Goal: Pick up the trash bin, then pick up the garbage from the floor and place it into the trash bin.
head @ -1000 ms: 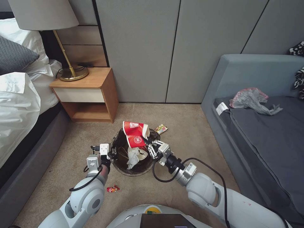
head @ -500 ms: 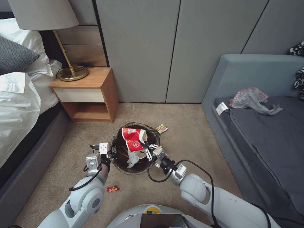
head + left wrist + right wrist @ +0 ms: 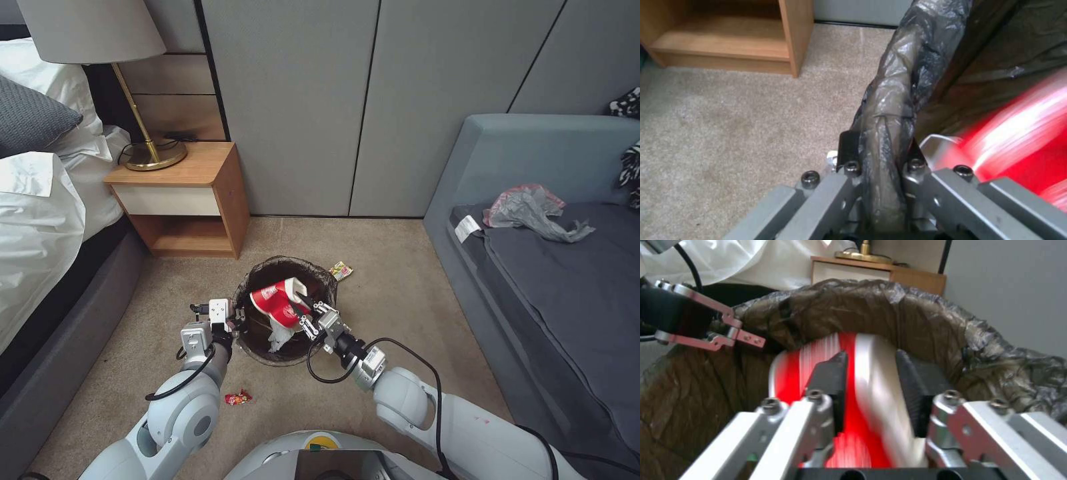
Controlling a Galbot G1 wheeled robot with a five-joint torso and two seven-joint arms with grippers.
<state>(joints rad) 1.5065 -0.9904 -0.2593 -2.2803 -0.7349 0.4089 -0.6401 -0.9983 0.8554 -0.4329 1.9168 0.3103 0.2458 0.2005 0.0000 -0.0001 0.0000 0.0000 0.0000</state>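
Red cup [image 3: 277, 303] between right pincer [image 3: 308, 320] fingers, inside trash bin [image 3: 320, 277].

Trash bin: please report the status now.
Left gripper clamps trash bin rim. Right gripper releases red-and-white cup inside bin. Two wrappers on carpet.

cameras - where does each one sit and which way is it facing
Head view: on the robot's head, looking down at carpet, trash bin and both arms.
Left wrist view: behind the left claw, shut on the bin's bagged rim, facing the nightstand.
Right wrist view: behind the right claw, pointing into the bin, around a red cup.
Shared: bin, cup; the left claw also appears in the right wrist view.
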